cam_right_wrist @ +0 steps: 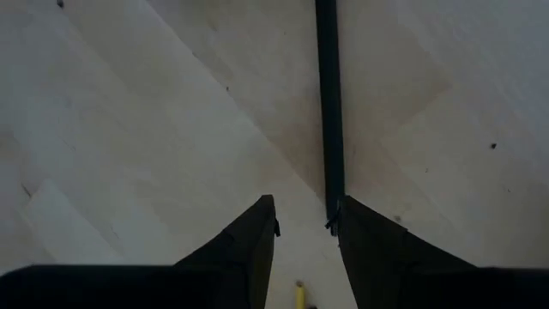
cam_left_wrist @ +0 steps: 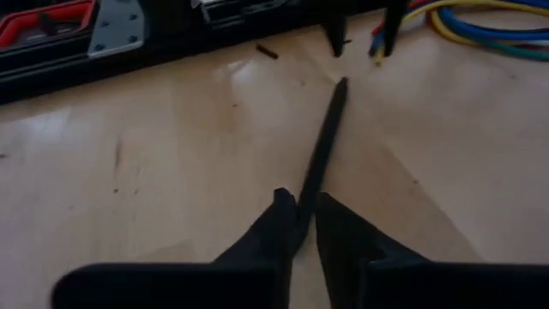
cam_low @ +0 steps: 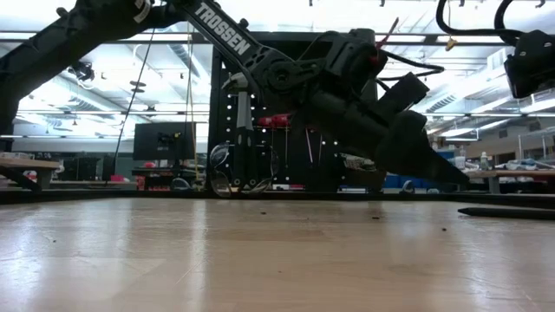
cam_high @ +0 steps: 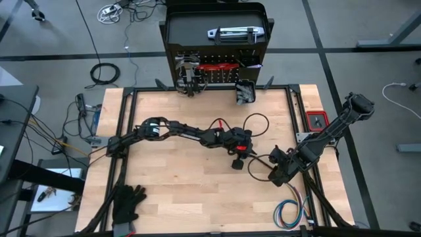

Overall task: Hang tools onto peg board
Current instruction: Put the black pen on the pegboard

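Note:
A thin black rod [cam_left_wrist: 324,142] lies on the wooden table between my two grippers, and shows again as the rod [cam_right_wrist: 329,112] in the right wrist view. My left gripper [cam_left_wrist: 300,202] reaches in from the table's left to mid-table [cam_high: 237,163] and is nearly shut above the rod's near end. My right gripper [cam_right_wrist: 304,215] stands open at the right [cam_high: 276,172], pointing down. The rod's other end [cam_right_wrist: 330,221] lies at one of its fingertips; whether they touch, I cannot tell. The peg board [cam_high: 217,39] stands upright at the far edge, with tools hanging on it. My left gripper has its two fingers above the rod's near end [cam_left_wrist: 307,190]. The fingers slant down from the table's left and lie roughly along the rod, which runs on straight ahead of them. The rod's far end [cam_left_wrist: 343,83] is down by the table near my right gripper.
Black gloves [cam_high: 128,204] lie at the near left corner and a coloured wire bundle [cam_high: 289,214] at the near right. A red box [cam_high: 317,120] sits at the right edge. A small black bin [cam_high: 245,91] hangs low on the peg board. Bare wood spreads across the middle and left.

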Available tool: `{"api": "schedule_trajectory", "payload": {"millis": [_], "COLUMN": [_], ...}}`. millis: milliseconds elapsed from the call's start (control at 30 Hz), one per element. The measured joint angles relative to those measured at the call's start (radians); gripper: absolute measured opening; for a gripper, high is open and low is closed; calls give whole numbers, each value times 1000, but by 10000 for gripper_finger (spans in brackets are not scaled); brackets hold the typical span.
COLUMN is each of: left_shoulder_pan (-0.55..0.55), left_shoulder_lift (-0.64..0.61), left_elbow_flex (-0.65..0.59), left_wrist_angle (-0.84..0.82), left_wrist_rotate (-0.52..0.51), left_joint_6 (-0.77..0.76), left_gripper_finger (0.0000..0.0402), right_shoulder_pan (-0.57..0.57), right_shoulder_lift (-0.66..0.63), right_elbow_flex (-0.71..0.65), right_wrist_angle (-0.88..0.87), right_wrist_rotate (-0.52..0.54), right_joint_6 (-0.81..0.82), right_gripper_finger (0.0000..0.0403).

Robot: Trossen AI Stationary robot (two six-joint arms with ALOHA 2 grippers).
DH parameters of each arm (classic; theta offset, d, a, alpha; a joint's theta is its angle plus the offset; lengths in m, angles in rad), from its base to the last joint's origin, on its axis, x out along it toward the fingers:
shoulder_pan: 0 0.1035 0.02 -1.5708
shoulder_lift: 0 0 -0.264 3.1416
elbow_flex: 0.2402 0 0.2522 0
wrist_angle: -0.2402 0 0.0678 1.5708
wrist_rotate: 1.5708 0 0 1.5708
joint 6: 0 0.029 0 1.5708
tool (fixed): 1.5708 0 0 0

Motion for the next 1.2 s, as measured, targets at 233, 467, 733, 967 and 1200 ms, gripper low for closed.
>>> {"api": "schedule_trajectory", "payload": {"millis": [233,467,733,967,1200], "left_shoulder_pan": [2,3,8,9,9], "left_shoulder_lift": [0,66,79,79,78], "left_elbow_flex": [-2,5,21,21,21], "left_wrist_angle": [60,124,107,78,17], "left_wrist_rotate": [0,-4,0,1,6], "left_joint_6": [-1,-50,-59,-59,-58], "left_gripper_finger": [5,2,1,1,0], "right_shoulder_pan": [0,-1,-1,-7,-9], "right_shoulder_lift": [0,0,0,0,0], "right_elbow_flex": [0,0,0,0,0], "right_wrist_angle": [6,25,38,20,21], "right_wrist_rotate": [23,37,38,17,-5], "right_joint_6": [-1,-1,-2,-3,-2], "right_gripper_finger": [135,135,135,137,139]}}
